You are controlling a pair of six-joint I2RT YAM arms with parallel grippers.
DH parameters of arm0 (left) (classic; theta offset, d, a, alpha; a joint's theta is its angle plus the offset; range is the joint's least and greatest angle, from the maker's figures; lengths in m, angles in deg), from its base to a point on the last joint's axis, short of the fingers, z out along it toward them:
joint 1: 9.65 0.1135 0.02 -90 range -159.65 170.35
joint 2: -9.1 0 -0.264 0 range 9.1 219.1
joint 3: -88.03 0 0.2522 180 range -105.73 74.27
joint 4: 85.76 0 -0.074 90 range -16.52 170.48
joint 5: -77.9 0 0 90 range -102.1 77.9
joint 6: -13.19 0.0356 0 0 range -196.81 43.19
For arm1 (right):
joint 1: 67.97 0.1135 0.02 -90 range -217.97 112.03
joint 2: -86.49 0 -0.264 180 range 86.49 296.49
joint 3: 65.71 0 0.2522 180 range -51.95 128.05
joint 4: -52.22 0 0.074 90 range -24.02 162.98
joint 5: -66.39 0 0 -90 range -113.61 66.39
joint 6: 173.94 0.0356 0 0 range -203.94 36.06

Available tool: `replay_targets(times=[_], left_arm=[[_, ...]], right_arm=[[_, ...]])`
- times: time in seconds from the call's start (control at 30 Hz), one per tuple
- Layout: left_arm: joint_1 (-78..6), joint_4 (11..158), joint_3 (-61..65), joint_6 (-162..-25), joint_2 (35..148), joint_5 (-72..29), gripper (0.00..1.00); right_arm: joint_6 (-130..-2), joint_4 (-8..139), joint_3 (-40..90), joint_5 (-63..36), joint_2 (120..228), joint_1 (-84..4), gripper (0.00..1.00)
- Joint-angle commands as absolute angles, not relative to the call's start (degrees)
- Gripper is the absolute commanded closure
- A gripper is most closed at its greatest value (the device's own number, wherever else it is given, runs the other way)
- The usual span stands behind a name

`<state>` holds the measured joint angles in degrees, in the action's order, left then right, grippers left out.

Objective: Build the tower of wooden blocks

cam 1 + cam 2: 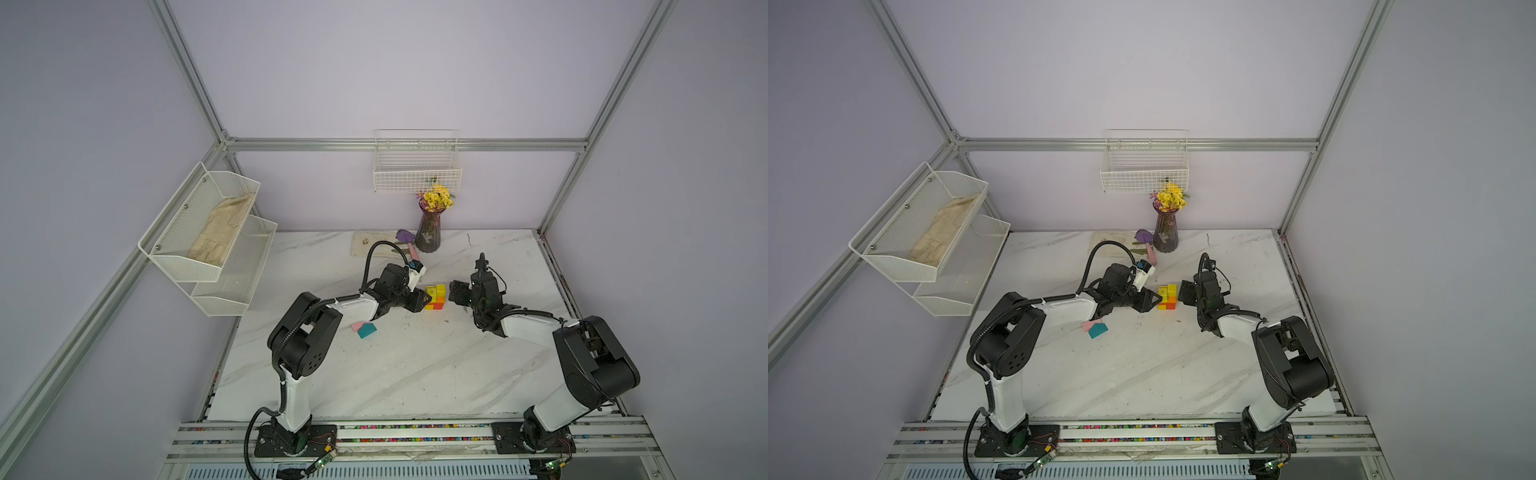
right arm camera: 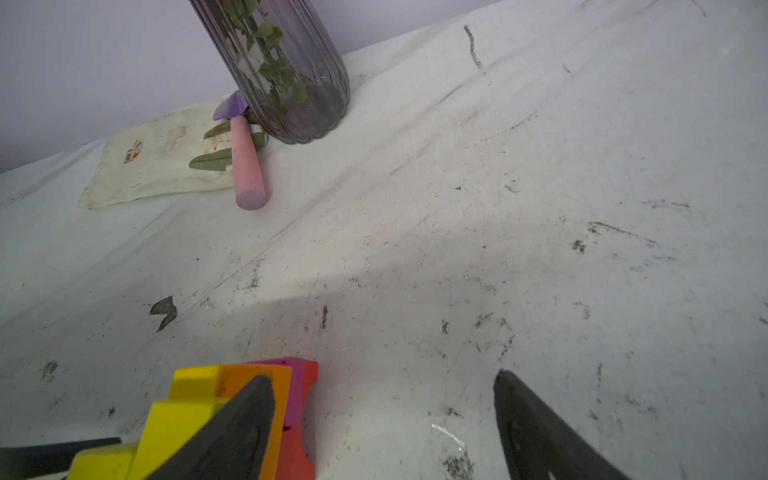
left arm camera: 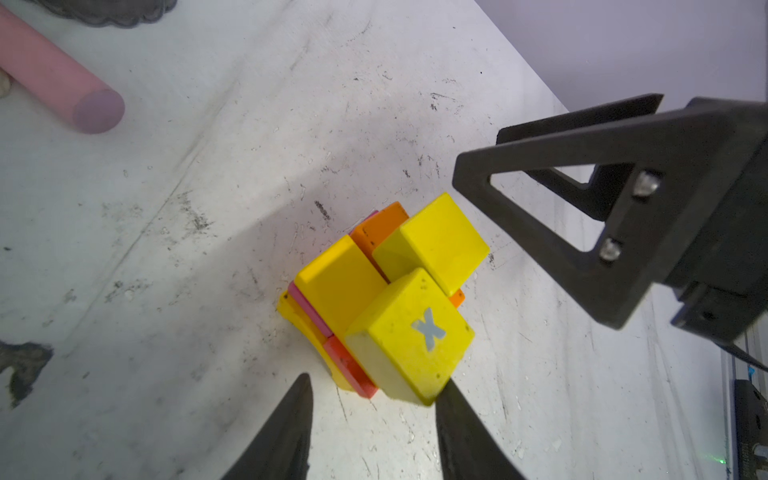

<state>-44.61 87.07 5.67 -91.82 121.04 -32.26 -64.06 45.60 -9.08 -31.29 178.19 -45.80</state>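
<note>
Your left gripper and right gripper gape empty — left finger touches X cube; 1 nudge could topple the tower.

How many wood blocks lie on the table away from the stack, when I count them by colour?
pink block: 1
teal block: 1
Total: 2
</note>
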Motion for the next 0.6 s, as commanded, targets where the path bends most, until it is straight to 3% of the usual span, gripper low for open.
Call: replay_targets(times=[0.0,0.57], left_arm=[[-44.8,87.2,0.1,-92.6,121.3,-32.4,0.54],[-44.8,86.1,-2.1,-92.9,122.3,-32.5,0.63]], right_arm=[[-63.7,44.4,-8.8,-31.0,178.4,-46.0,0.15],[-63.7,44.8,-8.3,-30.7,179.0,-46.0,0.15]])
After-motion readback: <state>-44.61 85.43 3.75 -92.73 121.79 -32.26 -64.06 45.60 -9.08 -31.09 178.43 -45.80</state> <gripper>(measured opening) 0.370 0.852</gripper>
